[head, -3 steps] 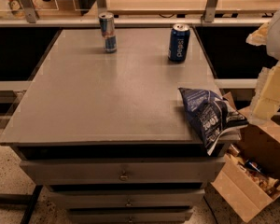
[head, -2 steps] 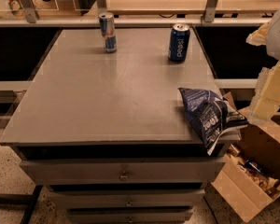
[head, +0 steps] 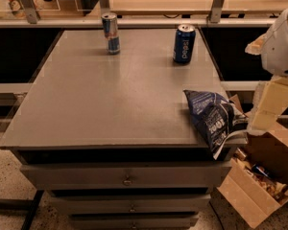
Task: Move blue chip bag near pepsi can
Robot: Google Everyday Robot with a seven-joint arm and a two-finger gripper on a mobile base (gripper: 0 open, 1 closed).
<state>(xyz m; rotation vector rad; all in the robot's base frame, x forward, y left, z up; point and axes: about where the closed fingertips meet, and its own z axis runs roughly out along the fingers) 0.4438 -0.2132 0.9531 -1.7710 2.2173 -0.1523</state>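
Observation:
The blue chip bag lies crumpled at the front right corner of the grey tabletop, its lower end hanging over the edge. The pepsi can stands upright near the back right of the top, well behind the bag. My arm comes in from the right edge of the view. Its cream lower link slopes down to the gripper, which hangs well above table height, just off the table's right side and clear of the bag's right edge.
A slimmer silver-and-blue can stands at the back, left of the pepsi can. The top belongs to a drawer cabinet. An open cardboard box sits on the floor at the right. Metal rails run behind the table.

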